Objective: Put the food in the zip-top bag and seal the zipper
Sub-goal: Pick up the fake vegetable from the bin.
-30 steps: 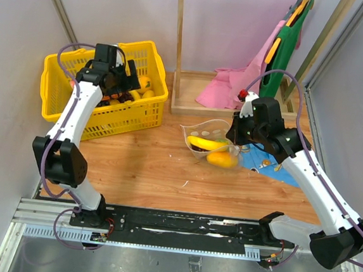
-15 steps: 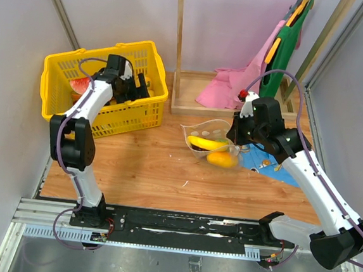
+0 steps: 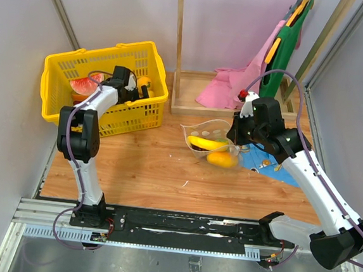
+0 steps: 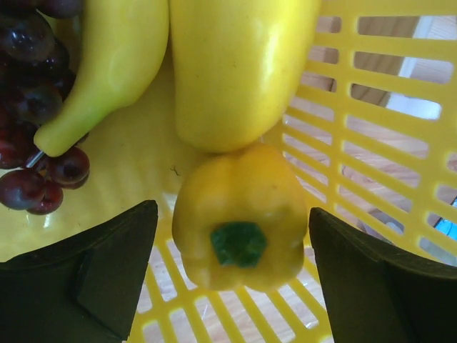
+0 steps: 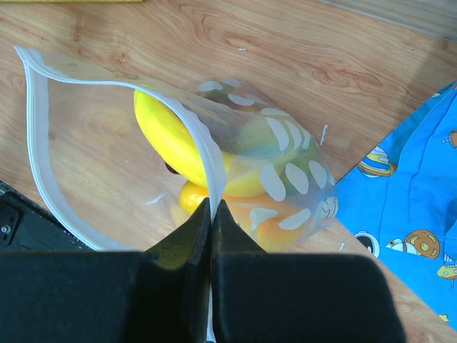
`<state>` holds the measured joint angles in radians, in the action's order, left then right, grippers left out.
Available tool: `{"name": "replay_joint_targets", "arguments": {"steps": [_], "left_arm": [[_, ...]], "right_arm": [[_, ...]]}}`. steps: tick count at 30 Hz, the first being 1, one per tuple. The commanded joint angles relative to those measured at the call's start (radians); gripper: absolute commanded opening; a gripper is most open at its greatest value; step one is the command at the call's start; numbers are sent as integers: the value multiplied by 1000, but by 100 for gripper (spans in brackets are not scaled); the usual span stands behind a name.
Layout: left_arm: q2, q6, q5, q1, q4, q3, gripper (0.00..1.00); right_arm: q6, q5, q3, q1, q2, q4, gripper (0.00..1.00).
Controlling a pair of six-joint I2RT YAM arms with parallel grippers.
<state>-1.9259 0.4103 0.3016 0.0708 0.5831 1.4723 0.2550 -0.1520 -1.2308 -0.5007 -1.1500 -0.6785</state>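
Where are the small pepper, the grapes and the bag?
small pepper (image 4: 239, 193), left wrist view, skin above green stem
grapes (image 4: 21, 189), left wrist view, lower berry
zip-top bag (image 5: 285, 171), right wrist view, dotted side

1. White-and-black left arm (image 3: 99, 100) folds sharply at the elbow and reaches forward; its black two-finger claw (image 4: 232, 214) has jaws spread wide.
2. White-and-black right arm (image 3: 314, 179) stretches inward; its black claw (image 5: 212, 207) is pinched tight on the clear dotted zip-top bag (image 5: 285, 164).

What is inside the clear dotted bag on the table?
A banana lies over an orange-yellow piece in the bag. A dark bit peeks from under the banana; the fruit and white dots cover the rest.
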Motion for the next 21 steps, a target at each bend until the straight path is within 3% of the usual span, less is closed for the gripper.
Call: {"name": "replay_joint_targets", "arguments": {"steps": [1, 12, 21], "left_arm": [[-37, 6, 14, -6, -33, -18, 87], [21, 3, -39, -6, -27, -6, 54], [125, -31, -157, -6, 33, 46, 43]], "right_arm": [[-14, 18, 1, 15, 5, 6, 1], [-9, 19, 2, 14, 10, 4, 1], [-5, 15, -2, 14, 9, 3, 1]]}}
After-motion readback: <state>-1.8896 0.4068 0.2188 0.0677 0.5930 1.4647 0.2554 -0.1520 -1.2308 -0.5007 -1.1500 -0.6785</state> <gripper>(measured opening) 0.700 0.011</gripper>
